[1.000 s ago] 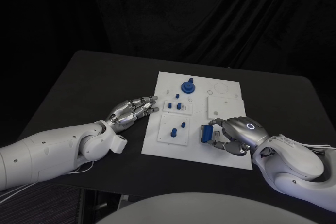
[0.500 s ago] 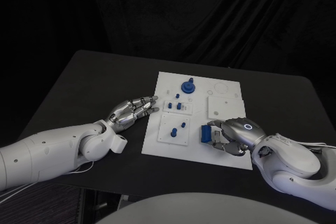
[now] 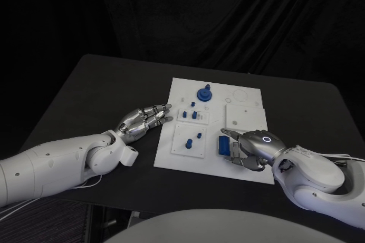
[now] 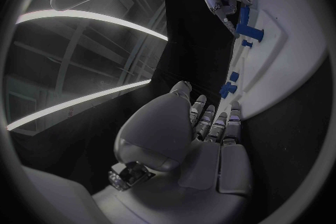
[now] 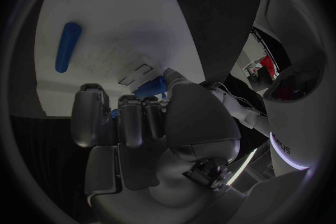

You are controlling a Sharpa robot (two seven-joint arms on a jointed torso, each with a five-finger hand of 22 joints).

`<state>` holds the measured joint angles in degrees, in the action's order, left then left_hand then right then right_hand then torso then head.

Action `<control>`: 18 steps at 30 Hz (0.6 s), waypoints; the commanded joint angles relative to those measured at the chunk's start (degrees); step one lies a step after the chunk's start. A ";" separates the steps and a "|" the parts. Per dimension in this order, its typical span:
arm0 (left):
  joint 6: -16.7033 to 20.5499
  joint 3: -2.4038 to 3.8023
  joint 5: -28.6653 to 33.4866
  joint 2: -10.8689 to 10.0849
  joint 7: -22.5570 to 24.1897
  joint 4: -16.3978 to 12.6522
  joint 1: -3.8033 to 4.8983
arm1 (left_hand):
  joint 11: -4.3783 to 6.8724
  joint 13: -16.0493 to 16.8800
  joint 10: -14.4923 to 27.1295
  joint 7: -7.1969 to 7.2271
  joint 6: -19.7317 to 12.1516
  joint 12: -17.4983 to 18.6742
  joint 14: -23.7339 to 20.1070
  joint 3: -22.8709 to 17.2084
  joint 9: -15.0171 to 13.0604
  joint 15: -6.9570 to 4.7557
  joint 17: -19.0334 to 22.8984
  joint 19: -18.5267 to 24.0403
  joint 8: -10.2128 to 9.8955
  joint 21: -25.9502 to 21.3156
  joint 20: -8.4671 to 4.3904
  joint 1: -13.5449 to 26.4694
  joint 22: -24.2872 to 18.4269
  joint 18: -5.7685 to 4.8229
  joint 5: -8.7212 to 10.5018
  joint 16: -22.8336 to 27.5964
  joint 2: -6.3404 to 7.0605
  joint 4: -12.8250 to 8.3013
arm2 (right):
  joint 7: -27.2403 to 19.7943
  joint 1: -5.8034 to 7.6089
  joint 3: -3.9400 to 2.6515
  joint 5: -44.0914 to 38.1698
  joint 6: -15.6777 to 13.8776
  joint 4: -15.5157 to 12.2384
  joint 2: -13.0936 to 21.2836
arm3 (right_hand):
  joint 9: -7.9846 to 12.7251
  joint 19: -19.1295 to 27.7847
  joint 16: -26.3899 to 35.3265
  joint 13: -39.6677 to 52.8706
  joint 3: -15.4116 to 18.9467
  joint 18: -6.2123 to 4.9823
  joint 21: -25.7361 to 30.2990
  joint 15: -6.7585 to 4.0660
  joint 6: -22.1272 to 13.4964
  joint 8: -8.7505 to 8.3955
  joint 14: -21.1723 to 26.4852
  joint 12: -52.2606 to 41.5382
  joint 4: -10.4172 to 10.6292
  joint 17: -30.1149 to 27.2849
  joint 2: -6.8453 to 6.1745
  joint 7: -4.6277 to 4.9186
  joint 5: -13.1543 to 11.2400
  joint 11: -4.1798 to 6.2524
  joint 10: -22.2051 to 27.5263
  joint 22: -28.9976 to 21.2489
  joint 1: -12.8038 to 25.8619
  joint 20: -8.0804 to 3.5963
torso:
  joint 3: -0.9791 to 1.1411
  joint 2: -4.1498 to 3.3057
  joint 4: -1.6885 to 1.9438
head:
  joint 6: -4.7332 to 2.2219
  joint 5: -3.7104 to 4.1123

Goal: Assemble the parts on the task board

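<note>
The blue block-shaped part (image 3: 223, 145) lies on the near right corner of the white task board (image 3: 245, 116), right against the fingers of the right hand (image 3: 251, 148), on their inner side toward the board's middle. In the head view its long axis runs from the near edge of the board toward the far edge, roughly across the fingers beside it. The right hand rests palm down over that corner with its fingers curled round the part's outer side; the right wrist view shows a blue piece (image 5: 148, 89) between the fingertips, but the hand is opening and letting go of it. Beyond the fingers in that wrist view a blue peg (image 5: 67, 46) lies flat on the white board (image 5: 112, 5), well apart from the hand. The left hand (image 3: 142, 120) lies at the board's left edge, empty, fingers stretched out and slightly apart, tips touching or just at the rim. Just past those fingertips small blue pegs (image 3: 193, 115) stand in a plate, and farther off a round blue knob (image 3: 204, 94) stands near the far edge.
</note>
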<state>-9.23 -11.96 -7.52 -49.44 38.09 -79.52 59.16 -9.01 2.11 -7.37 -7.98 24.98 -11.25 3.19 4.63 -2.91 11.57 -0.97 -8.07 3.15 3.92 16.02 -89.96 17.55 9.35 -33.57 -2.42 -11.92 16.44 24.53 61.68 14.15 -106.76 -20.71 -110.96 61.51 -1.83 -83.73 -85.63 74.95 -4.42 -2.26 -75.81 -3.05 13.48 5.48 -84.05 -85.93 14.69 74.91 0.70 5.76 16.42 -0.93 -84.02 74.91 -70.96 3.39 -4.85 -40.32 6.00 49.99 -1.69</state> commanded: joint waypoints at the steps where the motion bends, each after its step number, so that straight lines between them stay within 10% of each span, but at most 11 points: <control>1: -0.13 -0.23 -0.11 0.11 -1.12 0.09 -0.38 | -0.27 0.09 -0.07 -0.06 -0.26 -0.21 0.16 -0.06 0.03 0.23 -0.08 -0.01 0.12 0.13 0.29 0.50 0.04 -0.73 0.27 -0.39 -0.09 0.18 | -0.51 -0.11 0.00 -0.02 -1.07 -0.22 0.35 | 0.15 0.35 0.28 9.38 0.15 -1.11 0.33 -0.07 -1.26 -0.84 -3.12 0.29 0.33 4.74 -0.07 -0.06 -0.13 0.51 -0.19 10.68 0.75 -0.09 | 0.03 0.01 -0.04 | 0.01 -0.17; 8: -0.13 -0.23 -0.11 0.04 -1.01 0.08 -0.39 | -0.29 0.09 -0.09 -0.12 -0.20 -0.23 0.16 -0.08 0.02 0.22 -0.08 -0.01 0.13 0.13 0.29 0.59 0.01 -0.73 0.30 -0.40 -0.15 0.19 | -1.43 0.52 -0.01 0.08 -4.66 -1.48 1.73 | 0.24 0.30 0.26 8.92 0.47 -1.09 0.27 -0.29 -2.45 -1.82 -3.15 0.67 0.65 4.81 -0.33 -0.25 -0.17 0.73 0.18 10.70 1.32 -0.29 | 0.00 -0.01 -0.06 | 0.01 -0.21; 18: 0.04 -0.23 -0.11 0.00 -0.93 0.09 -0.42 | -0.30 0.09 -0.09 -0.13 -0.20 -0.22 0.17 -0.09 0.02 0.22 -0.08 -0.02 0.13 0.13 0.29 0.64 0.01 -0.73 0.29 -0.41 -0.18 0.18 | -3.23 5.48 0.00 10.92 -5.95 -3.37 4.66 | -0.55 0.07 0.12 9.53 1.65 -0.99 0.04 0.38 3.67 -0.84 -3.29 0.16 2.07 5.07 -2.71 0.95 -0.01 -0.17 -0.62 10.78 5.61 0.16 | 0.09 0.00 -0.07 | 0.01 -0.07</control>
<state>-9.25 -11.98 -7.52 -49.50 38.15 -79.51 59.14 -9.01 2.11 -7.37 -7.99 24.99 -11.25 3.19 4.63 -2.91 11.57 -0.97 -8.05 3.15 4.01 15.98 -89.72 17.54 9.35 -33.57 -2.65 -12.16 16.44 22.56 66.86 14.13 -101.52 -24.63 -114.02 65.88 -2.28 -83.73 -85.64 74.93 -2.60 -2.26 -75.81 -3.05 16.35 4.34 -84.05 -85.48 16.51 74.91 -2.04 6.61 16.41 -0.85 -83.94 74.90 -65.77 3.39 -4.80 -40.32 5.93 49.99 -1.79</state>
